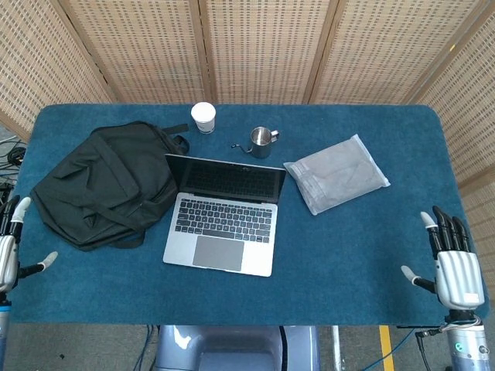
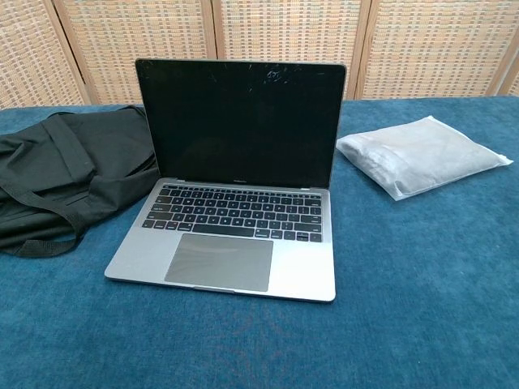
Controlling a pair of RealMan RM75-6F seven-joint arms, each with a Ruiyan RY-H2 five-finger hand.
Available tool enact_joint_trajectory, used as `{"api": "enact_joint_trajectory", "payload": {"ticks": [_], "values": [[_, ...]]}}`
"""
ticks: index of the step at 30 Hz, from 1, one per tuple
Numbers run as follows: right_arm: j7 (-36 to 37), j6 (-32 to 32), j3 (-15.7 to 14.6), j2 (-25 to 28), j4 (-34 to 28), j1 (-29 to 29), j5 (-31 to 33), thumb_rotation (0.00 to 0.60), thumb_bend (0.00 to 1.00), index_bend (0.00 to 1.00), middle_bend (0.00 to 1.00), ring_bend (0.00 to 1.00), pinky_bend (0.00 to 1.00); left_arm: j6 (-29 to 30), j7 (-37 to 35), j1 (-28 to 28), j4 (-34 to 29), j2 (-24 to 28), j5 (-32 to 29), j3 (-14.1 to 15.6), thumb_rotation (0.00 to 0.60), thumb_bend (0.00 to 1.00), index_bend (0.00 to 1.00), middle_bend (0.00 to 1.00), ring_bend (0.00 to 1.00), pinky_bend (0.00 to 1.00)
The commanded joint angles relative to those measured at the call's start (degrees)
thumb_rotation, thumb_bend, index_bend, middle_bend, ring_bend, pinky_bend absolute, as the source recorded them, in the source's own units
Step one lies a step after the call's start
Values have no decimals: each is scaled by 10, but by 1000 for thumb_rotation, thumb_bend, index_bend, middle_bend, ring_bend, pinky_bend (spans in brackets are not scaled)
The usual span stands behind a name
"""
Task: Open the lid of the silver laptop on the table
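The silver laptop stands on the blue table with its lid up and its dark screen upright, keyboard exposed. My left hand hangs off the table's left edge, fingers spread, holding nothing. My right hand hovers at the table's front right corner, fingers apart and empty. Both hands are far from the laptop. Neither hand shows in the chest view.
A black bag lies left of the laptop. A grey plastic packet lies to its right. A white paper cup and a small metal cup stand behind it. Wicker screens close the back.
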Motion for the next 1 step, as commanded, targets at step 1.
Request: {"api": "enact_joint_trajectory", "payload": {"ticks": [1], "values": [[-5, -1, 0, -1, 1, -3, -3, 600, 0, 0, 0, 0, 0, 8, 0, 7, 5, -8, 17, 3, 600, 0, 0, 0, 0, 0]]}}
